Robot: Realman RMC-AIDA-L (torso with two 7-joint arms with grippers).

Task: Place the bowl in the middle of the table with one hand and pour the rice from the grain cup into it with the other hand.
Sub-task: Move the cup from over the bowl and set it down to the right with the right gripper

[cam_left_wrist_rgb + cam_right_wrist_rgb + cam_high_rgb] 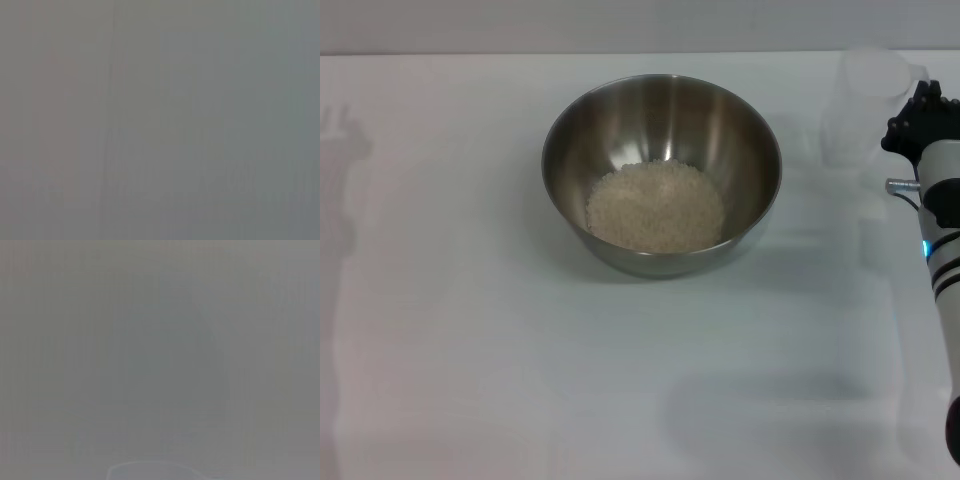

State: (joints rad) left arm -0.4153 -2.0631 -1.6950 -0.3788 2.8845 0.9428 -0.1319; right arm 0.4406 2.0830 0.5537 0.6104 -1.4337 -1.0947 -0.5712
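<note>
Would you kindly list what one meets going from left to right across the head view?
Bowl holding the rice → grain cup → right gripper.

The bowl [661, 172] sits in the middle of the table [470, 350], and the white top shows bare to its left and in front of it. On the right, the grain cup [865, 105] is held up near the far edge, with a gap of table between it and the bowl. The right gripper [918, 120] is holding the cup, and its arm fills the right edge.
</note>
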